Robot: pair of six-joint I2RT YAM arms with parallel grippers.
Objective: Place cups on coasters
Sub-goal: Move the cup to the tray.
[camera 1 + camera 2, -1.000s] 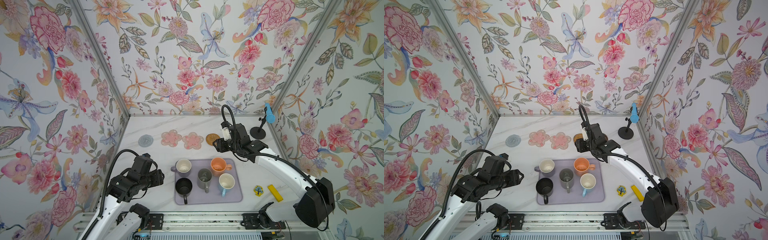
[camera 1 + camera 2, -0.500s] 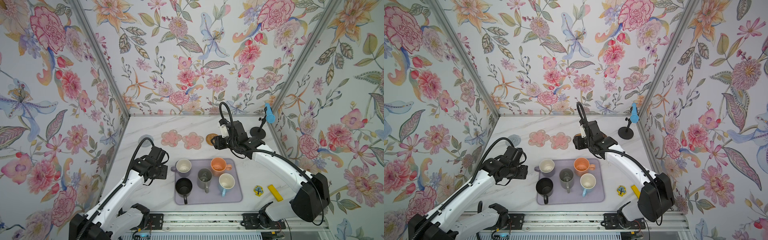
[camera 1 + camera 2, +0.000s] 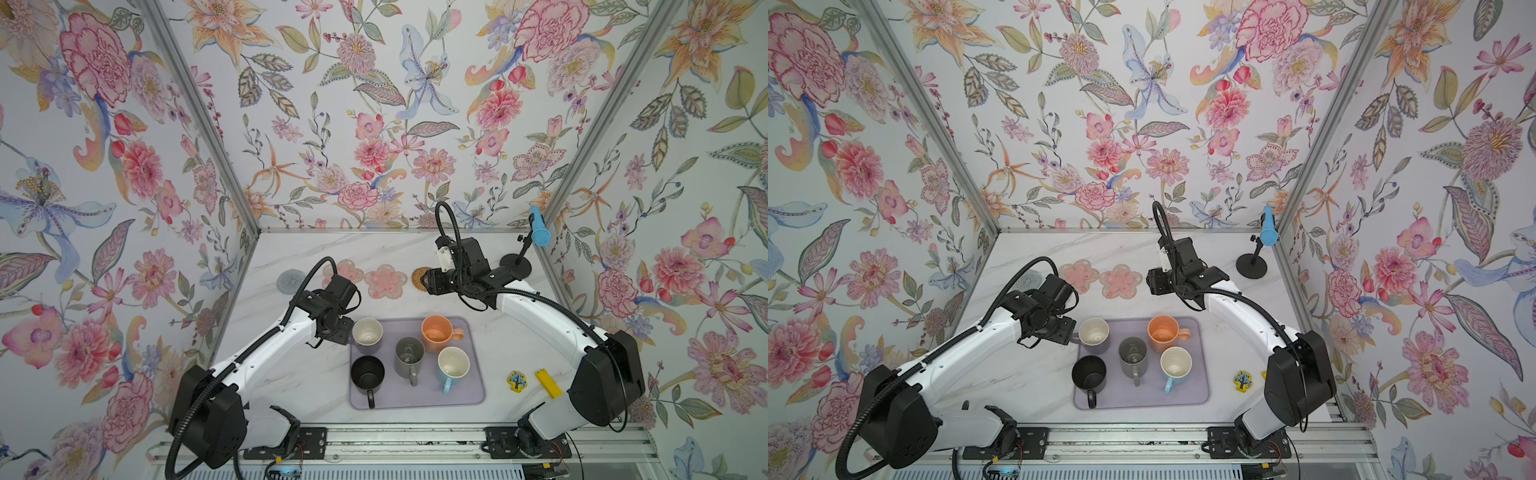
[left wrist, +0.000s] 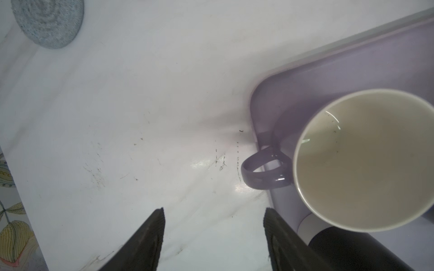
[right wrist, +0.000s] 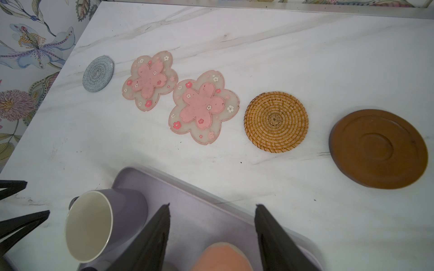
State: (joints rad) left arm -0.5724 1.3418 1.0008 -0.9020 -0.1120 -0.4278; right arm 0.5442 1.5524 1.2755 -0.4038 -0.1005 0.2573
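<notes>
Lavender mug [image 3: 368,331]: upright, cream inside, on a corner of the lavender mat [image 3: 471,392]. Its handle juts past the mat edge, just ahead of the left gripper [image 4: 215,234], whose jaws are apart and empty. A second ago that arm was already out near the mat; now it has reached a little further in. Right gripper [image 5: 212,231]: jaws apart, nothing held. Peach mug [image 5: 220,258] shows in the gap. Rattan coaster [image 5: 276,122] ahead, bare.

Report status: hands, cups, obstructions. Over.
Left hand open, near handle of lavender cup. Right hand open, empty. Five cups on mat; coasters bare. Nothing in the way.
</notes>
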